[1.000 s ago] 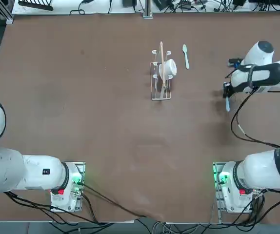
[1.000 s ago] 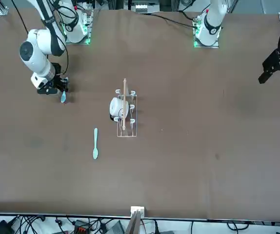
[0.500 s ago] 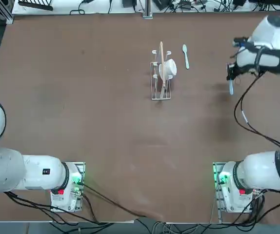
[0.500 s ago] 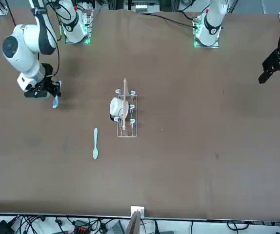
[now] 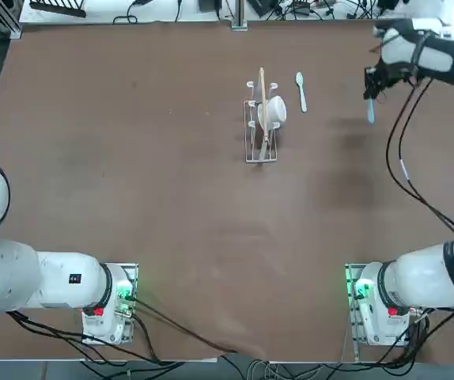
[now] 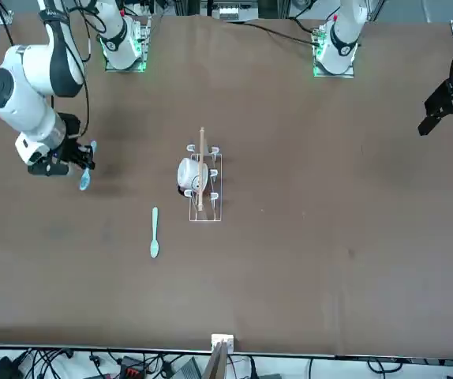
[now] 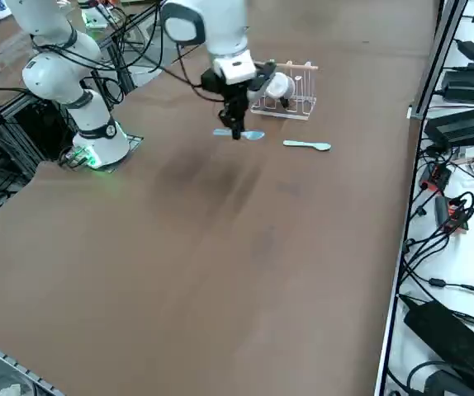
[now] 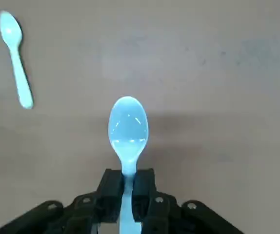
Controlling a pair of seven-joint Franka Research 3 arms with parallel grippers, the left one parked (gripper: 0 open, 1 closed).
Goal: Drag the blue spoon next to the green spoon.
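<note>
blue spoon (image 8: pixel 128 127) in end effector (image 8: pixel 128 189), bare table (image 5: pixel 172 198) around

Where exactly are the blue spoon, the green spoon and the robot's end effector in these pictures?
blue spoon (image 8: pixel 128 127): right wrist view, on its oval bowl.
green spoon (image 6: pixel 155 230): front view, on its thin handle.
right end effector (image 8: pixel 127 191): right wrist view, between the two fingertips clamping the blue spoon's handle.
</note>
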